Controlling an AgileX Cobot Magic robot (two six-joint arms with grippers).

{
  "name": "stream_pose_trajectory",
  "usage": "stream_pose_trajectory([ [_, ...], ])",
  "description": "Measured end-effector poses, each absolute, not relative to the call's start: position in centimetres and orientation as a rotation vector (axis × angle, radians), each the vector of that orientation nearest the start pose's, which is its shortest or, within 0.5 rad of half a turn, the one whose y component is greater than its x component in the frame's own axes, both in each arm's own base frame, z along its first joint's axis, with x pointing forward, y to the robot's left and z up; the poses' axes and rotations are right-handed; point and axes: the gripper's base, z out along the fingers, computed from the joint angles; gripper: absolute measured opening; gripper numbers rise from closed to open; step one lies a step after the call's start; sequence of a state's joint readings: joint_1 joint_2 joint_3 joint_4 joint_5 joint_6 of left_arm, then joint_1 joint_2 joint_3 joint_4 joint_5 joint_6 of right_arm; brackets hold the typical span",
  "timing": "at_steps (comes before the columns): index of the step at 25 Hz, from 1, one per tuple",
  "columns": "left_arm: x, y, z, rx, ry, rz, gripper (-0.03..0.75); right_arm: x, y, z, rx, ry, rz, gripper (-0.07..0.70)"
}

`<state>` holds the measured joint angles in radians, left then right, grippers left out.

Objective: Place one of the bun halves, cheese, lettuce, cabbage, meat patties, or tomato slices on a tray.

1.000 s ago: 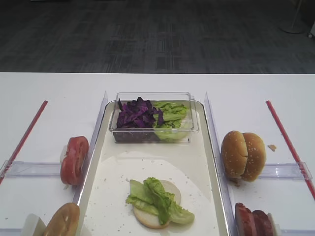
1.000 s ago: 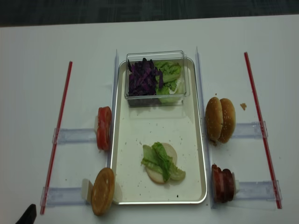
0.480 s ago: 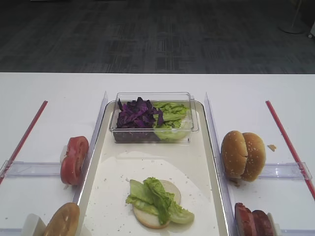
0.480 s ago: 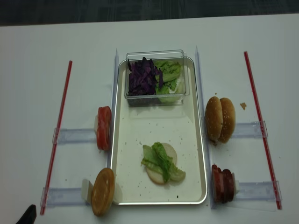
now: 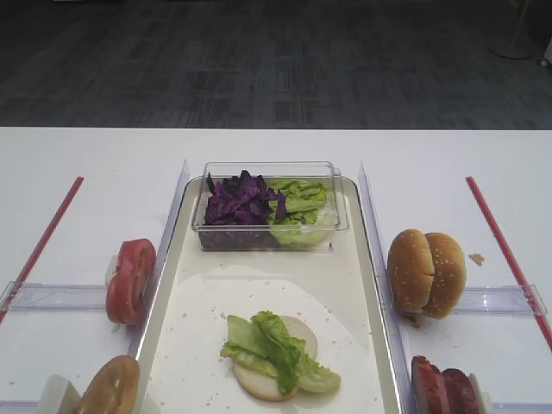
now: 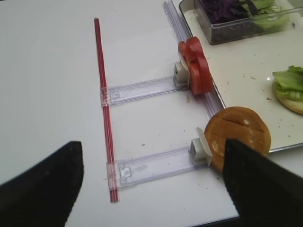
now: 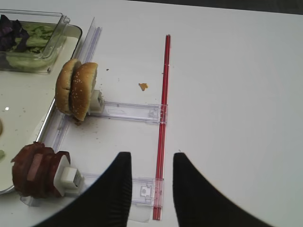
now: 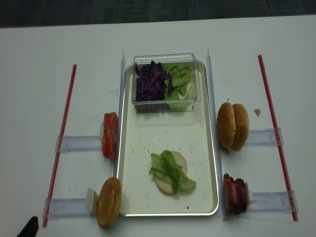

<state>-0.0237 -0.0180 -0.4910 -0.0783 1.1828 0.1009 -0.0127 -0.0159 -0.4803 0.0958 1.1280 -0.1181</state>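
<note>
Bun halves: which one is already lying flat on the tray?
The pale cream bun half under the lettuce, flat on the tray. The sesame halves stand on edge outside it.

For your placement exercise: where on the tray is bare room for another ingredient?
Free: the cream-white metal-rimmed tray between the clear plastic tub and the pale bun disc topped with green lettuce, plus strips beside that stack. Crowded: the far end, filled by the tub.

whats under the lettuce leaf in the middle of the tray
A flat pale bun half lies under the lettuce leaf, resting on the tray. Its edges show around the leaf; its middle is covered, so anything between them is hidden.
</note>
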Motion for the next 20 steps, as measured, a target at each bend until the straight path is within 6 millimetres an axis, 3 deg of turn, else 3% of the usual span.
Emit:
stream_pose_trajectory([
  [20,-1.25,-0.63,26.53,0.144,2.15,-0.051,0.554,-0.81,0.81,26.67,-0.12,2.108,0.04,0.129],
])
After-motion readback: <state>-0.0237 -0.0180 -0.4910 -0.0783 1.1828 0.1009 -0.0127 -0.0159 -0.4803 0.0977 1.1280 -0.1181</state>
